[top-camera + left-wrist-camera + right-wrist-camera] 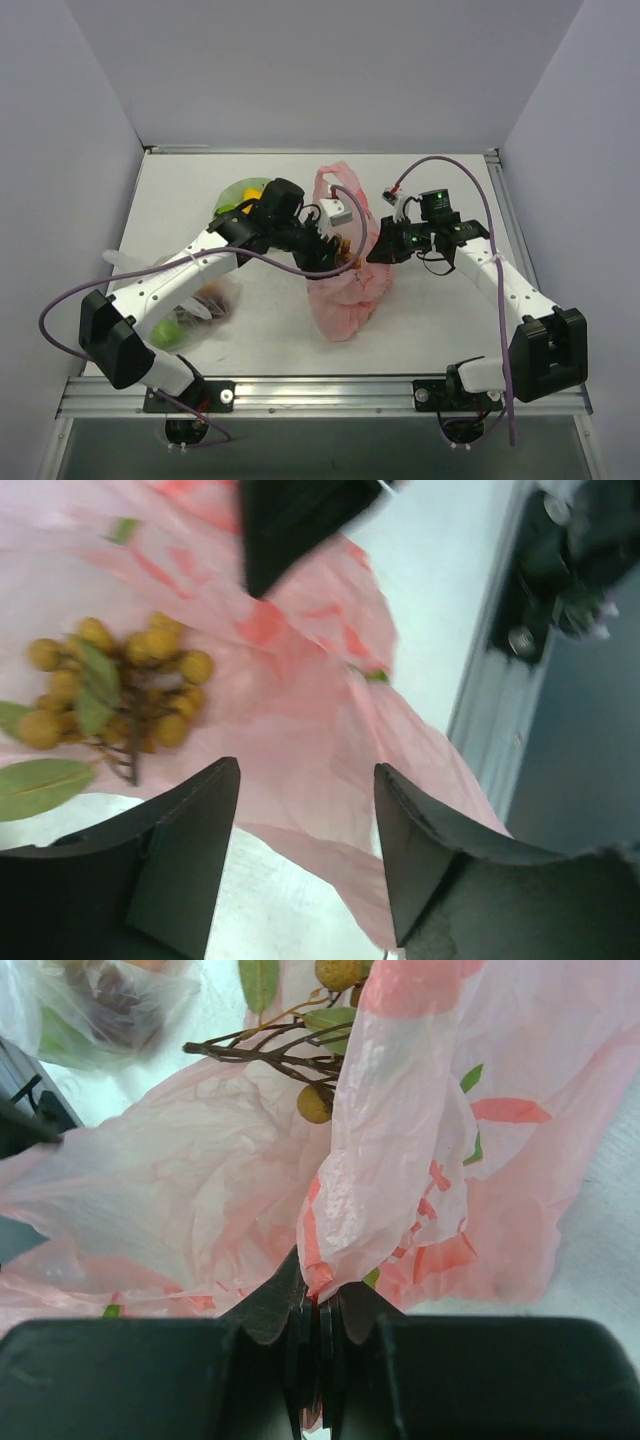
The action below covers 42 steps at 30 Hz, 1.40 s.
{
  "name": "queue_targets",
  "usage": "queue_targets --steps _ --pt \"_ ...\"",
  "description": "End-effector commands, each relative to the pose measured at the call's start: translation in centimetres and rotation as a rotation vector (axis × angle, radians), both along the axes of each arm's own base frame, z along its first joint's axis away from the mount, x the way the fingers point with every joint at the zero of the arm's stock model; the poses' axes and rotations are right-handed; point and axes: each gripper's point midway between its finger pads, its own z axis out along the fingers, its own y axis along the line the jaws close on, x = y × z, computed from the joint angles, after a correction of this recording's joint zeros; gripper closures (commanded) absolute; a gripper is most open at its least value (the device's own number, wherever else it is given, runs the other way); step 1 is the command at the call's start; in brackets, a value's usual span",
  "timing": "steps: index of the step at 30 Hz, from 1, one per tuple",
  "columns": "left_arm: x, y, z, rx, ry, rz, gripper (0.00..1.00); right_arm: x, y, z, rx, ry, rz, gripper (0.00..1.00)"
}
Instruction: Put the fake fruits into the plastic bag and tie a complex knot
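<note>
Plastic bag [345, 285], pink and crumpled, at mid-desk [420, 320] between both arms. Right hand [318, 1300]: pressed together, pinching a fold of that bag. Left hand [305, 775]: spread wide, holding nothing, just above the pink film. Brown grape bunch [120, 695] with green leaves against the film; inside or on top, cannot tell.

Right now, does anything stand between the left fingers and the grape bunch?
Nothing visible does. From the left wrist, the grape bunch lies uncovered on the plastic bag, off to one side of the open left fingers. The right fingers are shut on a bag fold elsewhere.
</note>
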Motion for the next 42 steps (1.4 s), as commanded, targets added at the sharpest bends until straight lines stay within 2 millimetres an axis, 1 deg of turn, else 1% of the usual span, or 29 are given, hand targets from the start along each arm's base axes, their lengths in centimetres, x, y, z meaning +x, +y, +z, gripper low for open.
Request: queue_targets --steps 1,2,3,4,5,7,8,11,14,15,16,17,18,19,20,21,22,23,24,27,28,31,32,33,34,35,36,40,42 --pt "-5.6 0.3 -2.7 0.061 0.094 -0.253 0.37 -0.4 -0.7 -0.7 -0.035 -0.009 -0.005 1.00" --pt "-6.5 0.9 -3.8 0.097 0.133 -0.276 0.44 -0.3 -0.7 -0.8 -0.039 -0.006 -0.007 1.00" --pt "-7.2 0.8 -4.9 0.129 0.128 -0.317 0.48 -0.3 -0.7 -0.8 -0.039 -0.005 -0.009 1.00" --pt "-7.8 1.3 -6.1 0.164 0.139 -0.328 0.49 -0.2 -0.8 -0.9 -0.042 -0.005 -0.014 1.00" --pt "-8.2 1.3 -6.8 0.184 0.131 -0.342 0.51 -0.2 -0.8 -1.1 -0.045 0.000 -0.017 1.00" --pt "-9.0 1.7 -9.1 0.282 0.081 -0.366 0.54 -0.1 -0.9 -1.3 -0.046 0.005 -0.021 1.00" --pt "-8.9 1.7 -10.2 0.312 0.068 -0.367 0.55 0.0 -0.9 -1.5 -0.045 0.013 -0.024 1.00" --pt "-8.3 2.5 -13.6 0.425 0.036 -0.337 0.68 0.4 -1.1 -1.9 -0.044 0.024 -0.043 1.00" --pt "-7.4 3.3 -15.3 0.504 -0.002 -0.302 0.70 0.7 -1.4 -1.8 -0.038 0.022 -0.057 1.00" --pt "-6.5 3.8 -15.4 0.541 -0.040 -0.268 0.69 0.8 -1.3 -1.7 -0.031 0.022 -0.055 1.00" --pt "-5.9 3.7 -14.6 0.537 -0.059 -0.233 0.63 0.7 -1.2 -1.5 -0.023 0.022 -0.047 1.00" --pt "-5.1 3.7 -13.7 0.535 -0.089 -0.198 0.47 0.7 -1.1 -1.5 -0.020 0.024 -0.044 1.00" --pt "-4.3 4.2 -12.6 0.526 -0.096 -0.165 0.41 0.6 -1.1 -1.3 -0.016 0.018 -0.041 1.00" --pt "-3.8 3.8 -9.4 0.438 -0.135 -0.143 0.34 0.6 -1.0 -1.2 -0.015 0.011 -0.032 1.00" --pt "-3.1 4.0 -7.6 0.378 -0.143 -0.115 0.21 0.4 -0.9 -1.3 -0.018 0.009 -0.026 1.00" --pt "-2.2 4.4 -4.2 0.252 -0.164 -0.075 0.08 0.2 -0.9 -1.4 -0.025 0.002 -0.024 1.00" --pt "-1.6 4.8 -2.2 0.190 -0.178 -0.042 0.03 0.2 -0.9 -1.3 -0.030 -0.005 -0.019 1.00" --pt "-1.2 5.1 -0.5 0.137 -0.197 -0.023 0.02 0.0 -0.7 -1.5 -0.041 -0.011 -0.012 1.00" --pt "-0.2 6.2 1.7 0.074 -0.235 0.024 0.03 -0.1 -0.7 -1.5 -0.054 -0.031 0.005 1.00" --pt "1.4 7.7 5.1 -0.031 -0.224 0.153 0.03 -0.2 -0.4 -1.7 -0.082 -0.057 0.021 1.00" --pt "3.0 9.4 5.8 -0.049 -0.220 0.242 0.02 -0.2 -0.4 -1.8 -0.089 -0.061 0.021 1.00" --pt "6.2 13.0 5.7 -0.083 -0.195 0.457 0.03 -0.2 -0.4 -1.8 -0.097 -0.068 0.023 1.00" --pt "8.2 15.7 5.0 -0.039 -0.207 0.598 0.03 -0.2 -0.4 -1.7 -0.097 -0.073 0.022 1.00" --pt "9.0 17.0 3.6 0.008 -0.185 0.664 0.03 -0.3 -0.3 -1.6 -0.099 -0.075 0.026 1.00" --pt "9.6 18.2 2.9 0.036 -0.172 0.721 0.02 -0.3 -0.4 -1.5 -0.097 -0.078 0.025 1.00" --pt "10.5 19.9 2.4 0.071 -0.173 0.794 0.03 -0.4 -0.3 -1.5 -0.098 -0.077 0.031 1.00" --pt "10.8 20.5 1.4 0.072 -0.121 0.847 0.02 -0.5 -0.3 -1.5 -0.099 -0.081 0.032 1.00" --pt "13.1 23.0 0.3 0.132 -0.064 1.059 0.02 -0.5 -0.4 -1.5 -0.107 -0.079 0.033 1.00" --pt "13.8 23.8 -1.0 0.176 -0.021 1.137 0.03 -0.5 -0.4 -1.7 -0.109 -0.075 0.033 1.00"
